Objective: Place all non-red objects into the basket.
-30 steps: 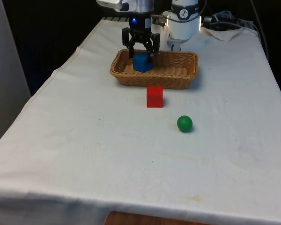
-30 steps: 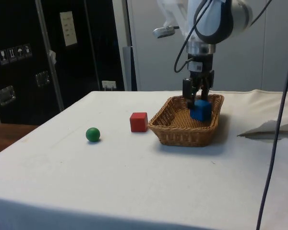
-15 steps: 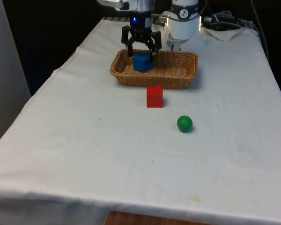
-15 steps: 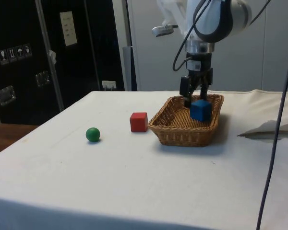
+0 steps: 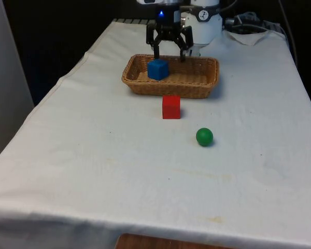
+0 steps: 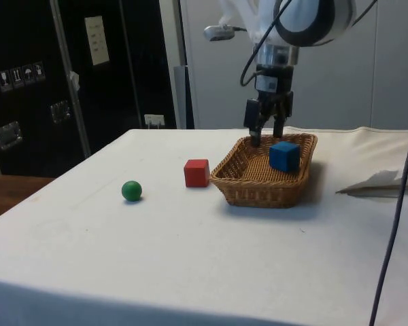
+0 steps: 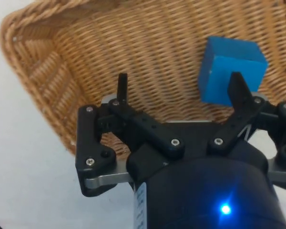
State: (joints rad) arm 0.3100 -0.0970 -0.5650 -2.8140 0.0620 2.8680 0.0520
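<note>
My jaws are matt black plastic, held by small bright metal screws on a brushed metal plate. Below me the basket (image 7: 62,62) is woven wicker, rough and ribbed, tan with a slight sheen on its braided rim. The blue cube (image 7: 231,69) in it looks smooth and matt, like painted wood or foam. The red cube (image 5: 171,107) has the same flat finish. The green ball (image 5: 204,136) is smooth, faintly glossy. The worktop (image 5: 119,171) wears a white cloth, soft and lightly creased.
</note>
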